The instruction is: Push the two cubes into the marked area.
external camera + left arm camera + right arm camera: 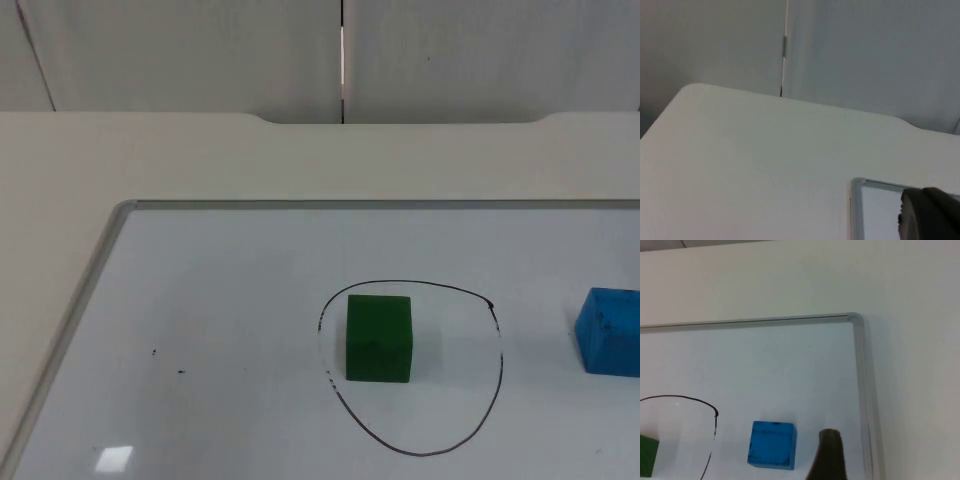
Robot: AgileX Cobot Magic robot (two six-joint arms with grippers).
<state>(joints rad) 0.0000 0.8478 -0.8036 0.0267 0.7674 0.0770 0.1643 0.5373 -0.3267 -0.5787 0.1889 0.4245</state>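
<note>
Jaws of both grippers: how far open cannot be told. Right gripper (829, 456) hangs just beside the blue cube (610, 332), outside the drawn ring (497, 360). Green cube (379, 338) sits inside it, on the whiteboard (200, 300) on the worktop (90, 160). Left gripper (925, 216) hovers at the board's corner

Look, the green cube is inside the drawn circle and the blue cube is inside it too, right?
Not quite. The green cube does sit inside the black drawn circle, but the blue cube is outside it, off to the side on the whiteboard. The top view shows this, and the right wrist view agrees.
</note>
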